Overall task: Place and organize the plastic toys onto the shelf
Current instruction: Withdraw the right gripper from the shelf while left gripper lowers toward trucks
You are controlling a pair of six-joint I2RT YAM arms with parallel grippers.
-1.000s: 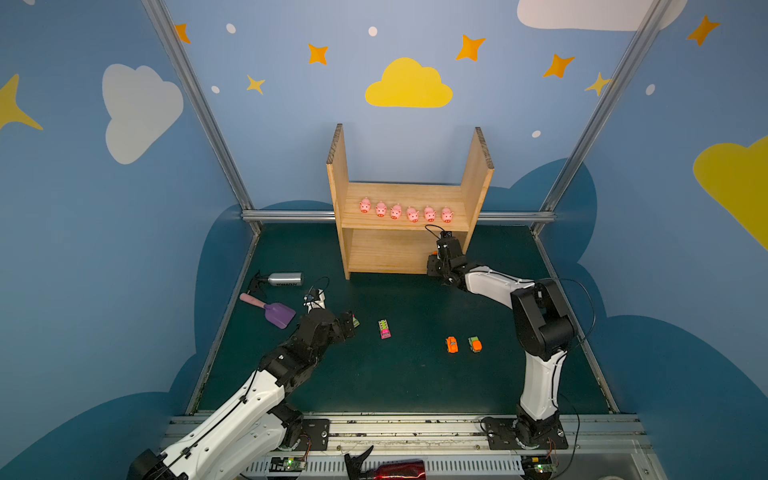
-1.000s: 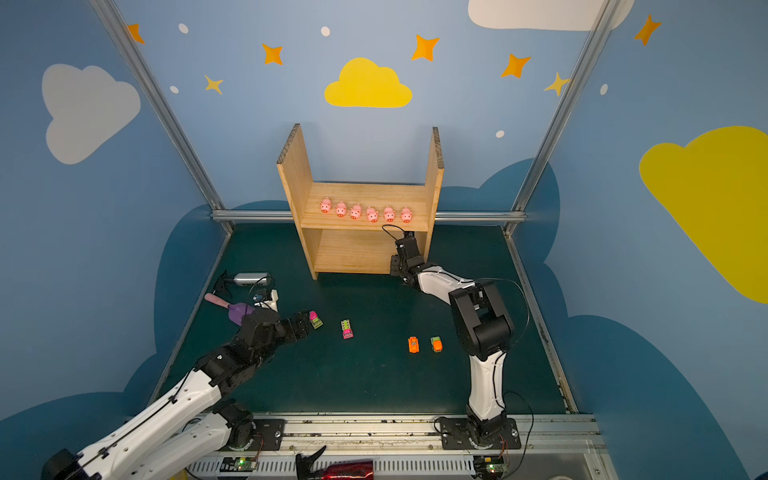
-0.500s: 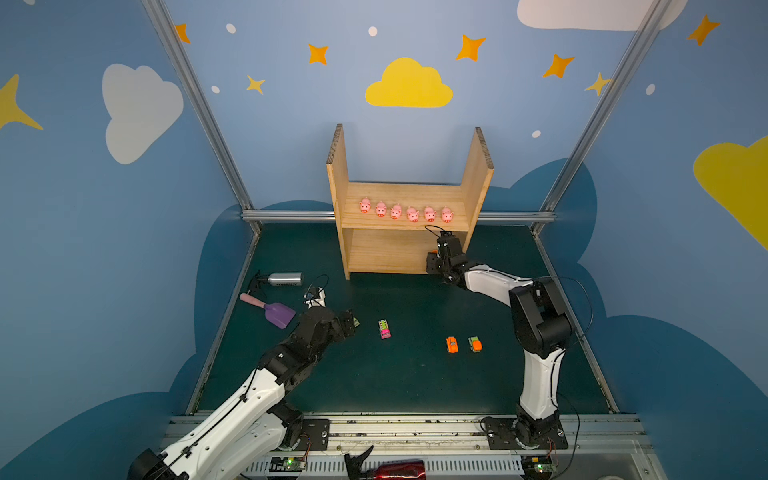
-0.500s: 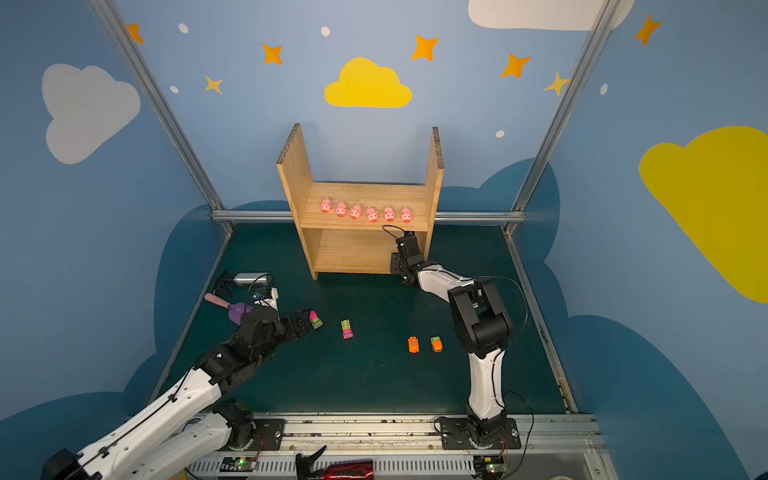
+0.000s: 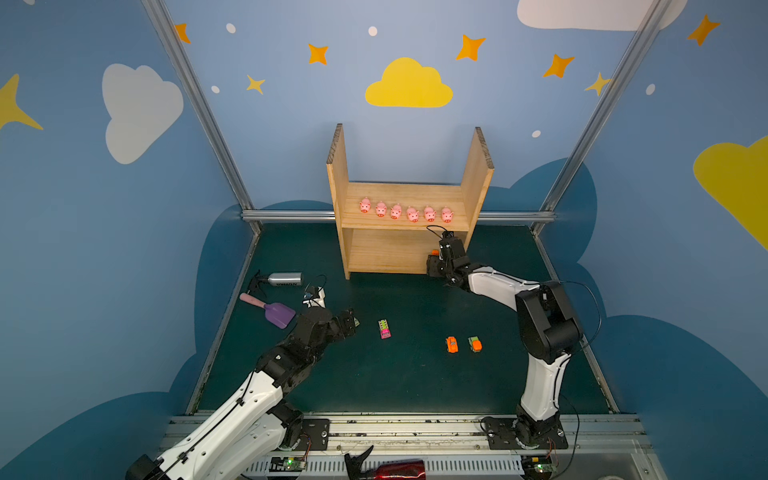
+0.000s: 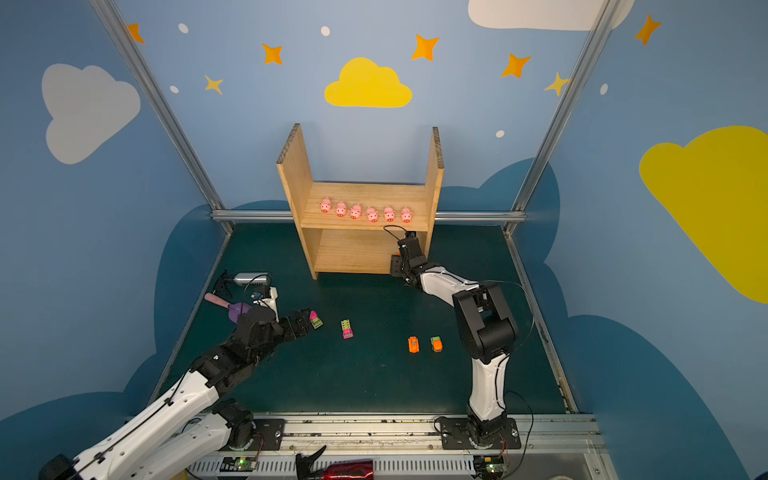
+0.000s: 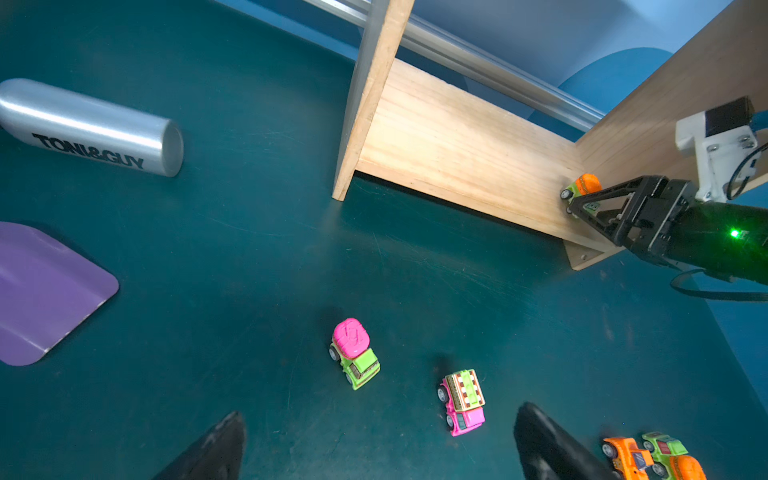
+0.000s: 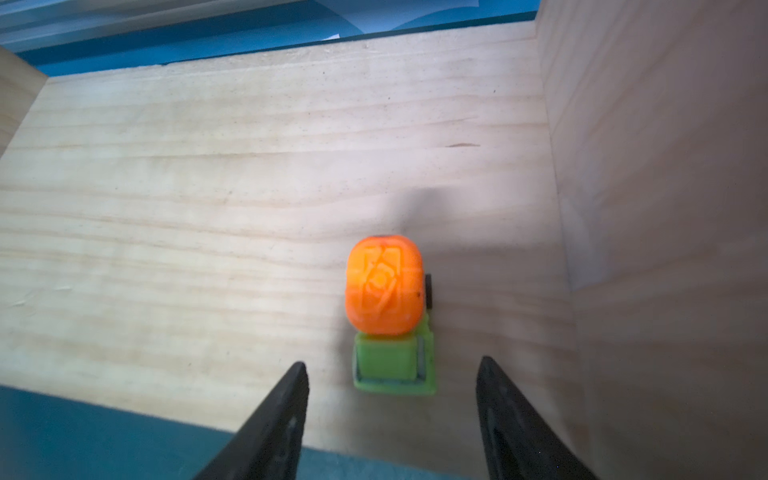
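My right gripper point(image 8: 392, 362), jaws parted, flanks without touching the orange-drum truck point(image 8: 384, 286) standing at the right end of the lower board of the shelf point(image 8: 208, 187). My left gripper point(image 7: 381, 409), jaws wide and empty, hovers beside the pink-drum truck point(image 7: 353, 353), left of centre.

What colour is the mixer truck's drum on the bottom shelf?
Orange drum, best in right wrist view.
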